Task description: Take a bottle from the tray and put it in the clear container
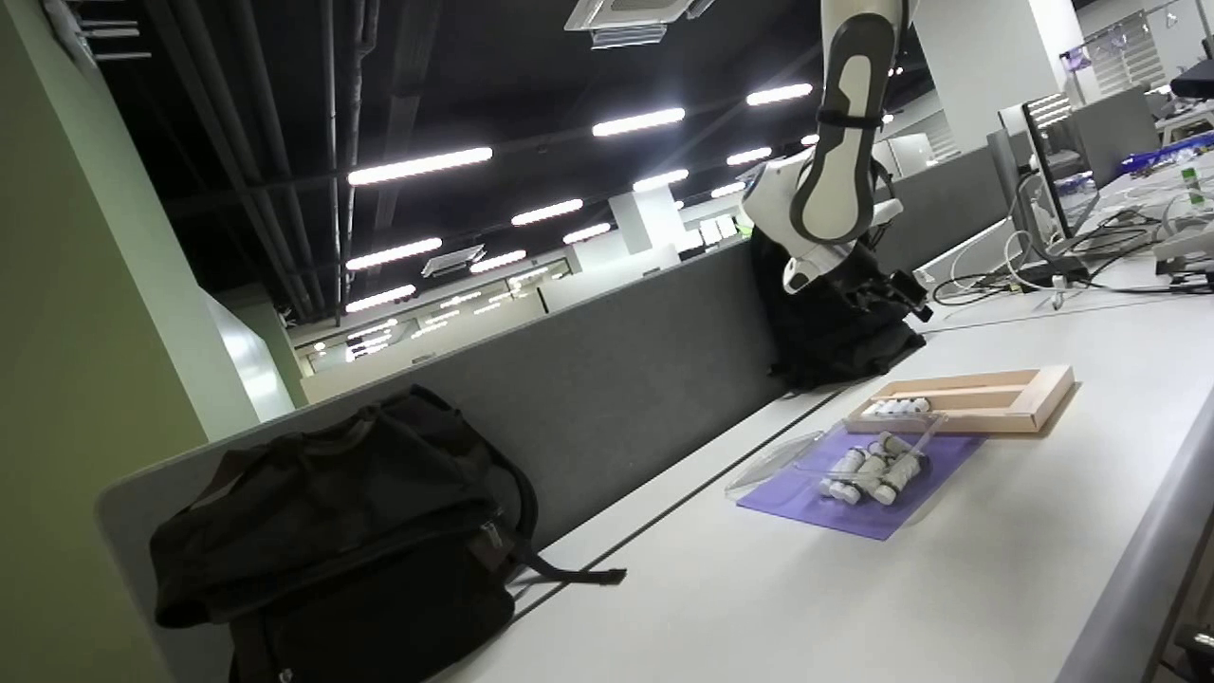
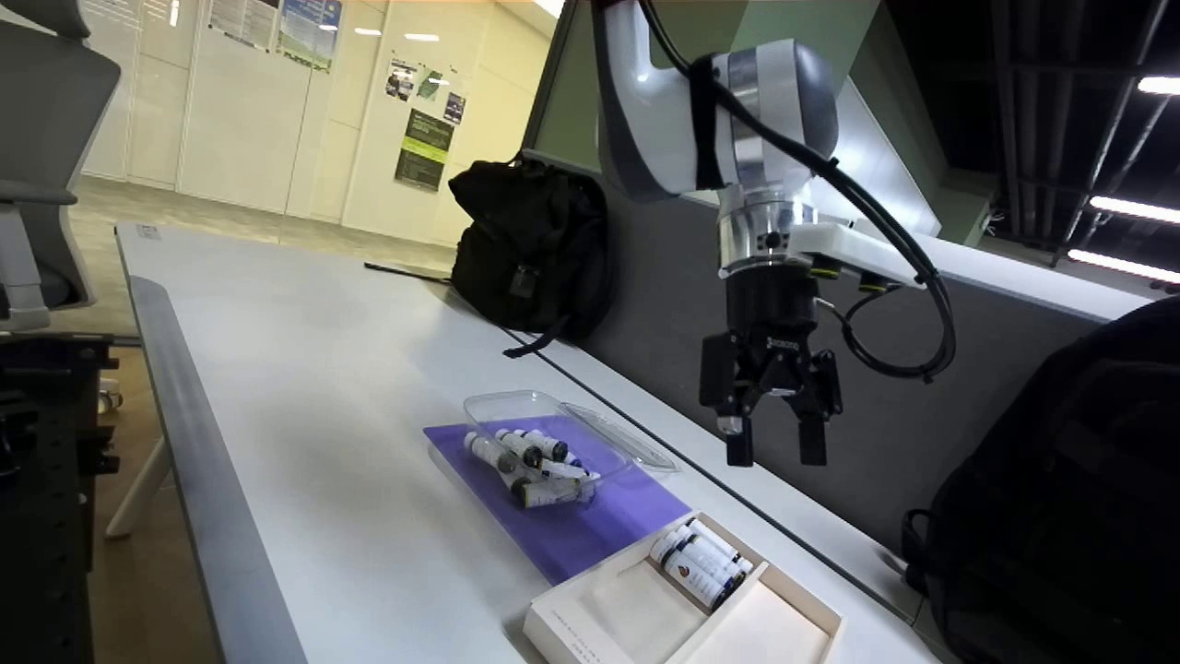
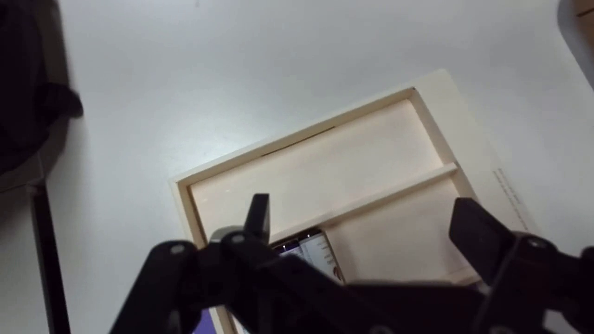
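The light wooden tray (image 1: 996, 419) lies on the white table; it also shows in an exterior view (image 2: 581, 627) and the wrist view (image 3: 315, 167). A divider splits it. Several white-labelled bottles (image 2: 696, 567) lie side by side at one end of a compartment; they are partly hidden by a finger in the wrist view (image 3: 320, 253). The clear container (image 2: 516, 397) sits on a purple sheet beside the tray, with several similar bottles (image 2: 535, 461) lying jumbled in it. My gripper (image 2: 776, 447) is open and empty, pointing down above the tray; its spread fingers show in the wrist view (image 3: 362, 211).
A clear lid (image 2: 622, 438) is next to the container on the purple sheet (image 2: 608, 530). A black backpack (image 1: 332, 541) leans on the grey partition (image 1: 645, 360); another black bag (image 1: 830, 332) stands behind the tray. Cables (image 1: 1024, 280) and a monitor (image 1: 1048, 166) lie beyond.
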